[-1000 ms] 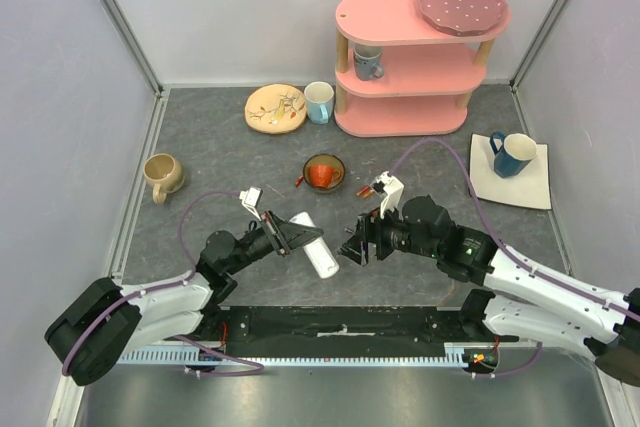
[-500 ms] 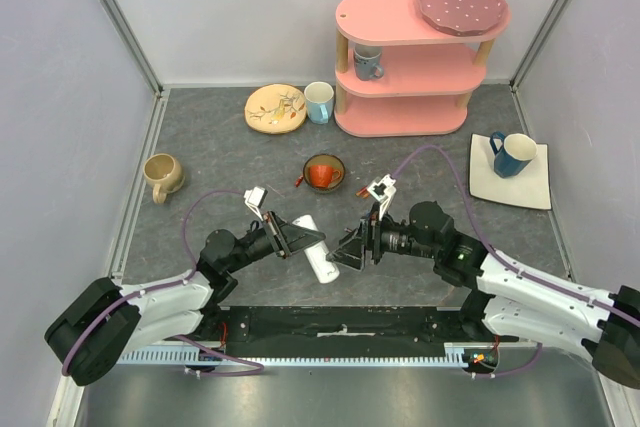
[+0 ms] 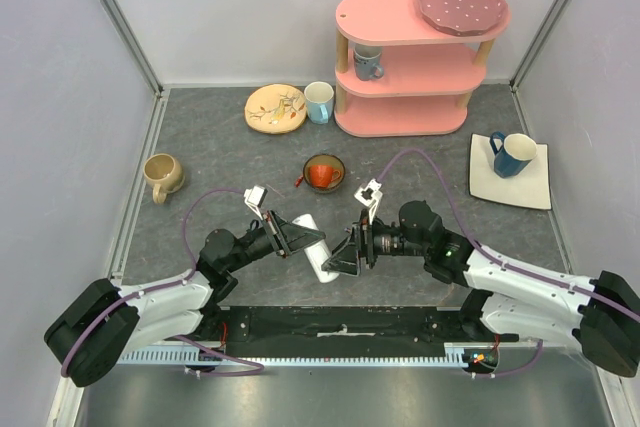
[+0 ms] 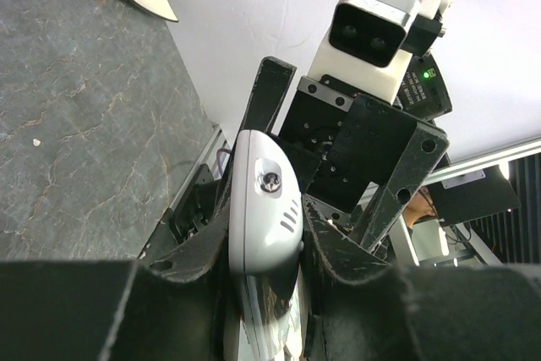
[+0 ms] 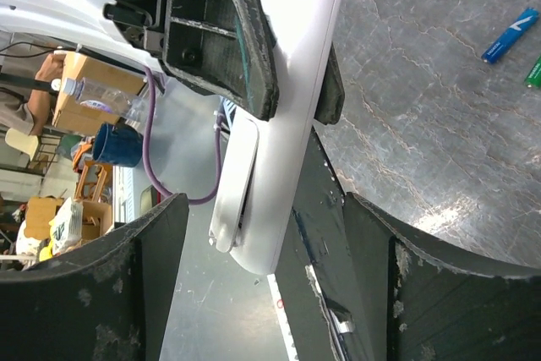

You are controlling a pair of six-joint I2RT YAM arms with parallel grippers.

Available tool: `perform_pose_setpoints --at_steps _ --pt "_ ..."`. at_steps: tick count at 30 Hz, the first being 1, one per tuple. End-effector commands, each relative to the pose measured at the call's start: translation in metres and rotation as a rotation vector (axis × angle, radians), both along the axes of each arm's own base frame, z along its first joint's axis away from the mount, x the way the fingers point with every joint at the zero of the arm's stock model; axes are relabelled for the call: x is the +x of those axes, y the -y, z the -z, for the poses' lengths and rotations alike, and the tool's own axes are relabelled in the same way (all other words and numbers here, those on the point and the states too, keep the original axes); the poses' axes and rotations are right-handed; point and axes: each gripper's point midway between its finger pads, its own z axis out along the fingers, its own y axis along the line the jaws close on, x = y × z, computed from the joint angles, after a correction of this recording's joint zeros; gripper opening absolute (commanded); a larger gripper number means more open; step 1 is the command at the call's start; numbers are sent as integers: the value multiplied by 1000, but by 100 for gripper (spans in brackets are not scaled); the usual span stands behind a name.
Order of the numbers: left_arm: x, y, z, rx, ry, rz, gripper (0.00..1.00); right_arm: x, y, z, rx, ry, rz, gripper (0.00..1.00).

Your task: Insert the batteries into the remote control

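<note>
Standing by the near edge, I see the left gripper (image 3: 298,237) clamped tight on the remote control (image 3: 318,251), its two dark fingers (image 5: 226,33) pressing the white body from either side. The handset is held up off the grey table (image 3: 200,147), at the near middle of the scene between the two arms. It lies slantwise, with its far end in the left gripper's hold and its free end reaching near and right. In the left wrist view the rounded white end, marked with a small round spot and three short slots, juts past the clamping pads toward the other arm.

The right gripper (image 3: 340,255) has its jaws spread wide and holds nothing. It faces the left one head-on, just right of the remote, and the free end of the handset lies inside the gap between its parted fingers (image 4: 404,177). One finger stands just beside the white shell, the other well clear of it. Whether any pad touches the shell I cannot tell.

On the table beyond, the right wrist view shows a blue battery (image 5: 510,35) lying flat and the tip of a green battery (image 5: 534,72) near it at the frame's edge, both apart from the remote. Farther back, the overhead view shows a small bowl (image 3: 307,169), orange inside.
</note>
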Motion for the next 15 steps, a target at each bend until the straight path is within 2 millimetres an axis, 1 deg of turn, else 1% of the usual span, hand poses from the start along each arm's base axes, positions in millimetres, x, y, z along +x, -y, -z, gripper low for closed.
perform_pose_setpoints --at_steps 1,5,10,15 --pt "-1 1 -25 -61 39 14 2 -6 -4 -2 28 -5 -51 80" --pt "-1 1 -27 -66 44 16 2 -6 -5 4 11 -17 -48 75" --pt "-4 1 -27 -68 45 28 2 -2 -7 5 15 -23 -32 71" --pt "-7 0 -31 -82 57 42 2 3 -9 8 13 -30 -11 67"
